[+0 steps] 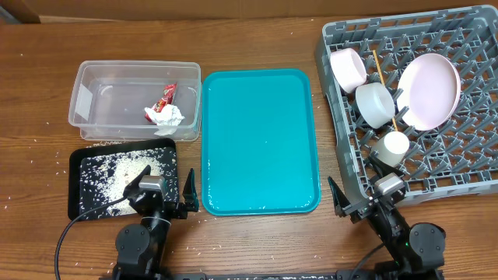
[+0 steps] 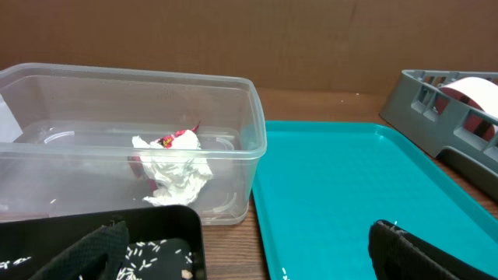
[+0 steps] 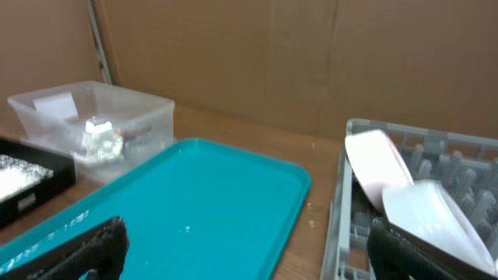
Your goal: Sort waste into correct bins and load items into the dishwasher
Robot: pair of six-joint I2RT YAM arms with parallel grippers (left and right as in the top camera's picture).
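Note:
The red-and-white wrapper (image 1: 164, 109) lies in the clear tub (image 1: 93, 85); it also shows in the left wrist view (image 2: 173, 163). White rice grains (image 1: 117, 175) cover the black tray (image 1: 78, 202). The grey dish rack (image 1: 475, 179) holds the large pale pink plate (image 1: 429, 89), a white bowl (image 1: 348, 68), a second bowl (image 1: 373, 103), a white cup (image 1: 390, 146) and chopsticks (image 1: 383, 71). My left gripper (image 1: 159, 190) is open and empty at the near edge by the black tray. My right gripper (image 1: 366, 198) is open and empty by the rack's near corner.
A teal serving tray (image 1: 261, 140) lies between the tub and the rack. Loose rice grains (image 1: 62, 159) are scattered on the wooden table around the black tray. A brown cardboard wall stands behind the table.

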